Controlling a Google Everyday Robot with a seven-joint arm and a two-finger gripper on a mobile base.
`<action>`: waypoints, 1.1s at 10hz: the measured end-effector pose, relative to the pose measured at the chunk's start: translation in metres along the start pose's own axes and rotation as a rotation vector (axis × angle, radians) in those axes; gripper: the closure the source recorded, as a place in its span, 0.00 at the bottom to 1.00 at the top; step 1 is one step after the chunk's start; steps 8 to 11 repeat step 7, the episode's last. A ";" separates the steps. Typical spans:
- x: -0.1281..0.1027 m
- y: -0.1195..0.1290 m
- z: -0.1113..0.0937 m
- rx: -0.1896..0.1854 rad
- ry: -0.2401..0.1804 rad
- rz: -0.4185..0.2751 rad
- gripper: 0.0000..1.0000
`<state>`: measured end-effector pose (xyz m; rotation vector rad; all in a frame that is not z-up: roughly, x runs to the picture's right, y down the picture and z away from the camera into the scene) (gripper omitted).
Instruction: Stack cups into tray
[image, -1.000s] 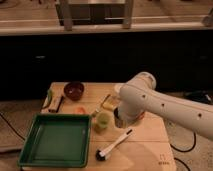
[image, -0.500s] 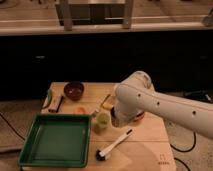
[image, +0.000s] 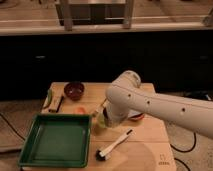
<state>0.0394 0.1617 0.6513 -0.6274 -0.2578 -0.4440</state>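
Gripper sits well above the table, just to the right of the big green tray, and the white arm hides most of it, so whether it has hold of anything is hard to tell. A pale green cup sits lower than the gripper, close by the tray's right rim. A dark red bowl is behind the tray, and a brush with a white handle lies to the tray's right, near the front of the table.
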 end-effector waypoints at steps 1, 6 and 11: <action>-0.006 -0.001 0.001 -0.001 0.000 -0.009 1.00; -0.043 -0.017 0.006 0.009 0.005 -0.046 1.00; -0.049 -0.021 0.007 0.012 0.007 -0.056 1.00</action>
